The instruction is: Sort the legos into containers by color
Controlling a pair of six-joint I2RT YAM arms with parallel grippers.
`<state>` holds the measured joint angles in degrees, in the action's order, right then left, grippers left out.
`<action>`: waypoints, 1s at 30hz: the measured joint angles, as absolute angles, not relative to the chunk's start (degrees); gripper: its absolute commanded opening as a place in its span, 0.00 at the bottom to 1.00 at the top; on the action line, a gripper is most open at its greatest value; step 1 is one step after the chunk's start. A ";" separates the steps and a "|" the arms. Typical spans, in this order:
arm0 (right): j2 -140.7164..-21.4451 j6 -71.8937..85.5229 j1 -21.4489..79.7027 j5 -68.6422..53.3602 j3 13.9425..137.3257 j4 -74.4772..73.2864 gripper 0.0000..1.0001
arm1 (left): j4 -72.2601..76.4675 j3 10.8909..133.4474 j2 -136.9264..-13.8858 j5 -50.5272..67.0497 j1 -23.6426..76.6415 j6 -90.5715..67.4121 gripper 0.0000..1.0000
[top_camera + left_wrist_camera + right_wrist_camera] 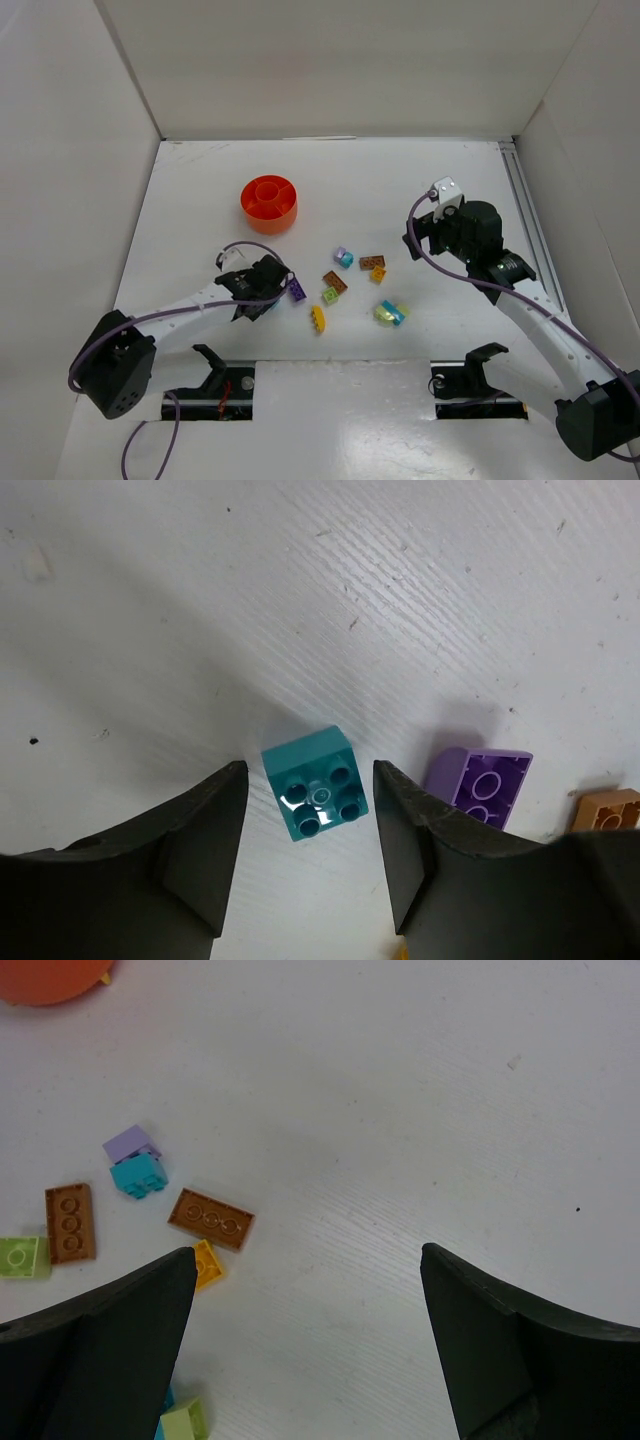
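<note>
Left gripper (310,815) sits low over the table (250,600), pointing down. Its jaws are part-way apart, straddling a teal brick (316,796). There is a visible gap on both sides, so neither finger (200,855) touches it and nothing is gripped. The teal brick is a square two-by-two lying on the table, turned a little askew, with four round marks facing the camera. Close by the right-hand finger is a purple brick (480,785), hollow side up; can't tell if they touch. Past that, a brown brick (605,810) is cut off at the frame edge.

In the top view the left arm (190,305) runs from its near-left base forward and to the right, forearm low. Its head covers the teal brick, and the purple brick (297,290) is just beside it.

Right gripper (305,1290) has its jaws spread wide, with mostly bare table between them and nothing held. The right arm (530,310) is raised at the right side, and its head is well apart from the bricks.

The other legos are scattered mid-table between the arms:
- a lavender brick (340,252) touching a cyan brick (347,260)
- another brown brick (372,262) with an orange brick (378,274) just beside it
- a lime brick (329,295)
- a yellow brick (318,318)
- a pale yellow-green brick (384,312) against a second cyan brick (398,313)

The orange-red dish (268,222) is round and split by inner walls around a hub. It stands farther back and left of the pile, apart from every brick.
</note>
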<state>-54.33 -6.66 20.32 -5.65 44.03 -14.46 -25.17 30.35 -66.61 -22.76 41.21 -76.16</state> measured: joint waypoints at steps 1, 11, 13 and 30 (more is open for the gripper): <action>-54.33 -6.66 20.32 -5.52 44.03 -14.48 0.97 | -25.12 30.50 -67.00 -22.96 41.19 -75.92 0.49; -54.33 -6.66 20.32 -4.16 44.03 -14.52 0.97 | -23.33 33.54 -72.58 -23.51 41.15 -74.59 0.29; -54.33 -6.66 20.32 -4.01 44.03 -14.52 0.97 | -23.27 33.87 -72.79 -23.33 41.15 -74.32 0.21; -54.11 -7.33 20.21 -4.43 42.94 -14.06 1.00 | -29.36 56.99 -73.19 -29.69 32.42 -62.41 0.14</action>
<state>-54.11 -7.33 20.21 -4.43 42.94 -14.06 -29.36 56.99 -73.19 -29.69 32.42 -62.41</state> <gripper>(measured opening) 0.994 0.334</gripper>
